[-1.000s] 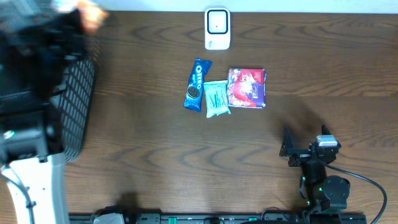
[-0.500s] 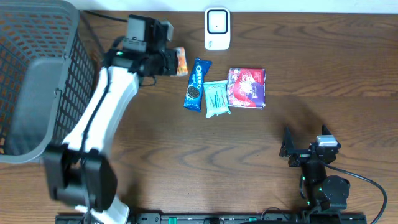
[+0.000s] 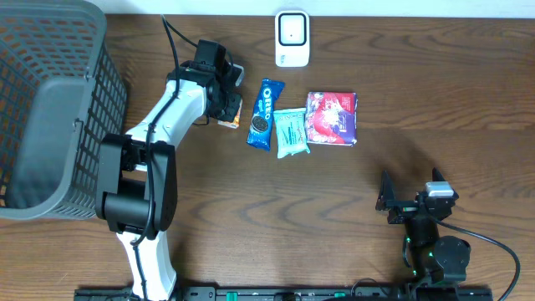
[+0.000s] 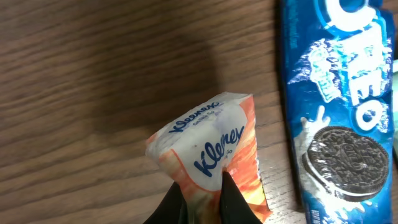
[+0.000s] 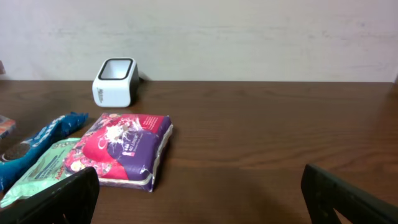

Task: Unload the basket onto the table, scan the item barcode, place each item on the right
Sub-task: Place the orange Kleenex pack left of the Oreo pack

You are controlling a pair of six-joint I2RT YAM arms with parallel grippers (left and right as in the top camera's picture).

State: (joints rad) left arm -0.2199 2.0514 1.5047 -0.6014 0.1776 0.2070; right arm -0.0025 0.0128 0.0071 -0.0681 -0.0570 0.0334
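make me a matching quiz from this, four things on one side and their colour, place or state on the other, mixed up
Things:
1. Kleenex pack
2. Oreo pack
3. scanner
4. basket

Descriptions:
a. blue, lying flat on the table
b. white, at the table's far edge
c. pinched in the left gripper
d. grey mesh, at the table's left end

Pairs: 1-c, 2-a, 3-b, 4-d

Basket (image 3: 107, 117) left; Oreo pack (image 3: 263, 113) beside left tool (image 4: 202, 194); bare table (image 3: 451, 92) right.
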